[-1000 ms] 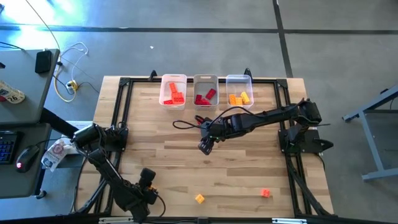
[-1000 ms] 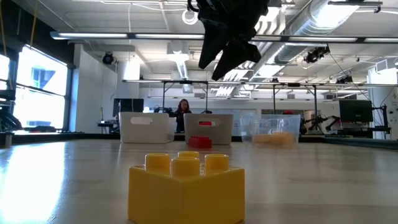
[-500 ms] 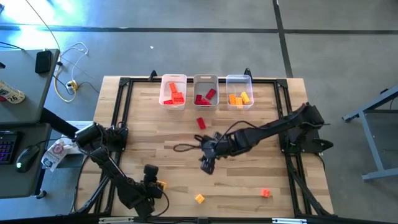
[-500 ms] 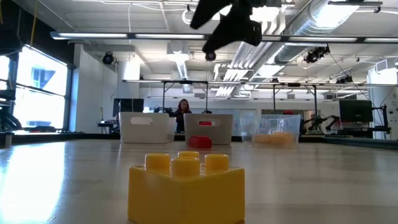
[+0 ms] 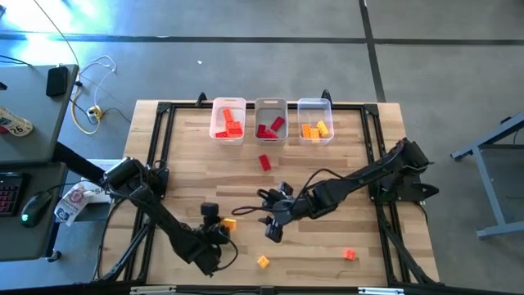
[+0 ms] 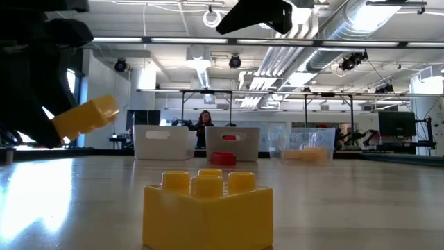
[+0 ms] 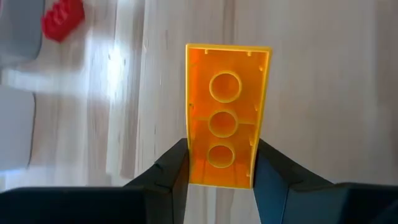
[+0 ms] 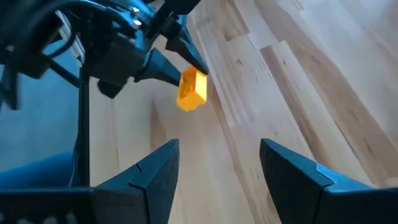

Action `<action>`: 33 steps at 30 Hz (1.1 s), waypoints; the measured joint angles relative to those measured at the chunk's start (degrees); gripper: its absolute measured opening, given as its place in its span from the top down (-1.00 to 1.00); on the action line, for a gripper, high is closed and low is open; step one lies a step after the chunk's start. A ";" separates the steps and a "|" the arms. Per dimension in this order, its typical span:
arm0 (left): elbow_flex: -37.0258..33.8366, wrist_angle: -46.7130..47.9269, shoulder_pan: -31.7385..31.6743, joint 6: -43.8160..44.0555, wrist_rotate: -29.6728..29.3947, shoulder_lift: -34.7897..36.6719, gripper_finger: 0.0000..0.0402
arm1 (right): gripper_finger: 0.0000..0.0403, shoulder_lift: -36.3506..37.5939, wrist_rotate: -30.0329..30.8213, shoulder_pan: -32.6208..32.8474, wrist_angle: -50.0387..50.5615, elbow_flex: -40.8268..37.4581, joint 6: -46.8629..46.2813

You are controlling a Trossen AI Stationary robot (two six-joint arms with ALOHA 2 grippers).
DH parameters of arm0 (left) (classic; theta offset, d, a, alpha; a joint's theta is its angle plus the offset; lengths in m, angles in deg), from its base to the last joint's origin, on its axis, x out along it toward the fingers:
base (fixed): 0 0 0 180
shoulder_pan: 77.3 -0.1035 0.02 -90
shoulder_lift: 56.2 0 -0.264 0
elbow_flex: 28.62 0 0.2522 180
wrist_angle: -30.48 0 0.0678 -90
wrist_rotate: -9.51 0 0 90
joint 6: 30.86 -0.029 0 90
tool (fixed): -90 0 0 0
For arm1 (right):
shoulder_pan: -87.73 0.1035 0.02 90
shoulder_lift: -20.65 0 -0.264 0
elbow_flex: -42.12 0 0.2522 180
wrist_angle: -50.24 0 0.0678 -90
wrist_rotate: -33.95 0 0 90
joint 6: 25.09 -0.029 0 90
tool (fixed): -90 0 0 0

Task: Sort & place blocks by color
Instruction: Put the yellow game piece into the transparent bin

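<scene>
Since a second ago the left pincer (image 5: 223,227) has risen from the near-left edge of the desk (image 5: 188,164), clamped on an orange-yellow block (image 5: 229,223), while the right pincer (image 5: 273,229) has swung nearer, its fingers spread and empty. The left wrist view shows the held block's hollow underside (image 7: 227,114) between both fingers. From overhead, a red block (image 5: 264,162) lies before the three bins (image 5: 272,105), and a yellow block (image 5: 263,261) and an orange block (image 5: 350,255) sit near the front edge. At desk level the yellow block (image 6: 207,208) looms closest, and a person (image 6: 204,125) shows behind the bins.
</scene>
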 joint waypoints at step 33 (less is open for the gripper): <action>4.68 -29.34 -8.79 -25.05 -4.23 0.09 0.44 | -0.05 0.00 0.57 6.74 -0.52 0.00 28.44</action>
